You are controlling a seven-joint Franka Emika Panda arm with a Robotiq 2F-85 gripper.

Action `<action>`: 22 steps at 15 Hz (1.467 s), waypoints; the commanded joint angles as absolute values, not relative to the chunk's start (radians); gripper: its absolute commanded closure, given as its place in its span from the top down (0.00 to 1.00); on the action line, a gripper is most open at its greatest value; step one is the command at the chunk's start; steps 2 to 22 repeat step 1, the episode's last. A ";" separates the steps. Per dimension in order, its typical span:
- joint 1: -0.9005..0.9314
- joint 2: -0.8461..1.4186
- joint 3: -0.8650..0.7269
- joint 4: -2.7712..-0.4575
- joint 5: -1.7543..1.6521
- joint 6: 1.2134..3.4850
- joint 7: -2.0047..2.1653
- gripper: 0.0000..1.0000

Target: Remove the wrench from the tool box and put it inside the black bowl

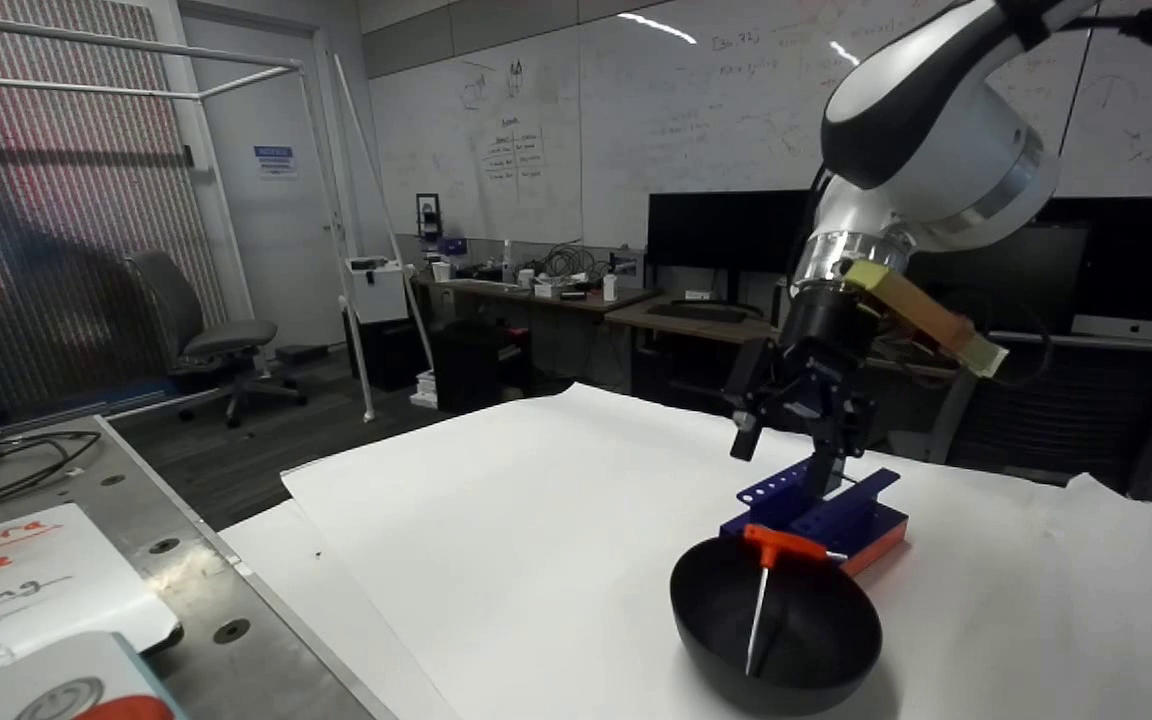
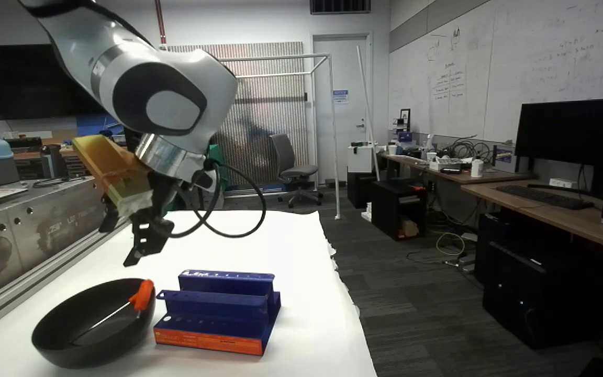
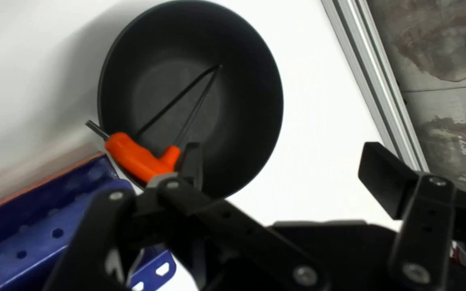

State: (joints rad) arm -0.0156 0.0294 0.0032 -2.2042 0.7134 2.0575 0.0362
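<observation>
I see the claw (image 3: pixel 285 169) hang, jaws spread wide, with the wrench (image 3: pixel 136 157) at its nine o'clock in the wrist view, leaning inside the black bowl (image 3: pixel 245 101), its partly hidden handle seemingly against the rim.

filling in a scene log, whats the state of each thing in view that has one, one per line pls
black bowl: upright, with the wrench in it
wrench: tilted, shaft down inside the black bowl, orange end at the rim
tool box: upright beside the black bowl, wrench out of it
jaws: open wide, nothing held
white sheet: spread out, edges rumpled
monitor: screen dark
whiteboard: written on
door: closed
</observation>
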 commanded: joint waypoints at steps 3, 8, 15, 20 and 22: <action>-0.017 -0.129 -0.007 -2.214 0.679 1.986 0.128 1.00; -0.017 -0.129 -0.007 -2.214 0.679 1.986 0.128 1.00; -0.017 -0.129 -0.007 -2.214 0.679 1.986 0.128 1.00; -0.017 -0.129 -0.007 -2.214 0.679 1.986 0.128 1.00; -0.017 -0.129 -0.007 -2.214 0.679 1.986 0.128 1.00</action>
